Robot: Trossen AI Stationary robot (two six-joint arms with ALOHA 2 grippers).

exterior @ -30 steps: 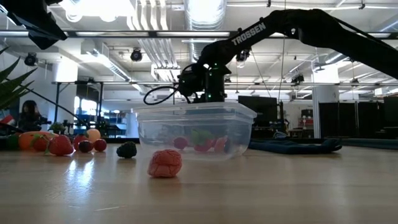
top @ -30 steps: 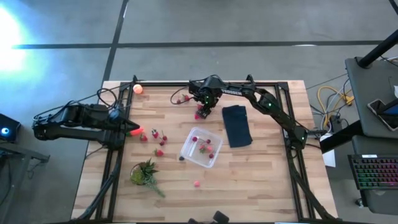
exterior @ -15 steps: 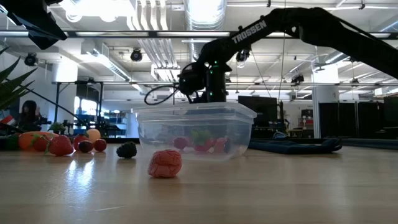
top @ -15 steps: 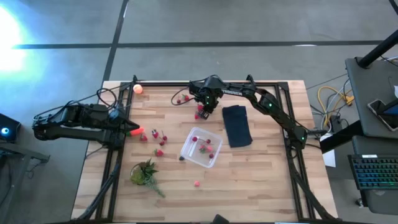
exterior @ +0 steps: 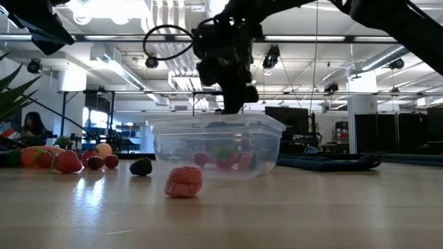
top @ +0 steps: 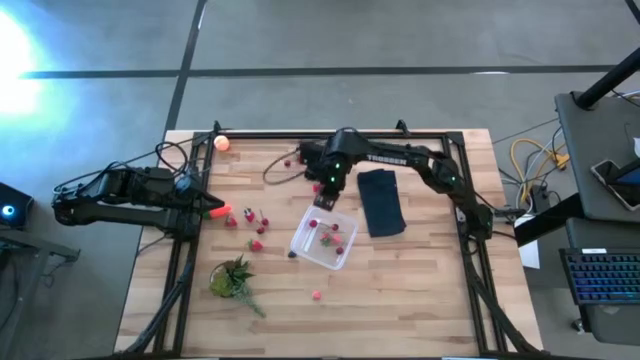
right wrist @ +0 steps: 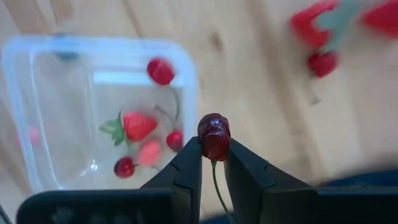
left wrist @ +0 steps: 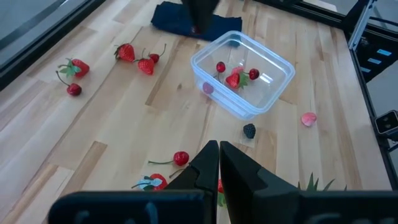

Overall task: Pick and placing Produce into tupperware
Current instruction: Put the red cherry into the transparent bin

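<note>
One dark red cherry sits pinched between the right gripper tips, just outside the tupperware rim. Risk: releasing this early drops it onto the table. Left gripper waits closed, empty, near the table's left edge.

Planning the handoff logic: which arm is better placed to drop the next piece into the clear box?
The right. Its gripper is shut on a dark red berry beside the tupperware. The left gripper is shut and empty at the table's left edge, farther from the box.
</note>
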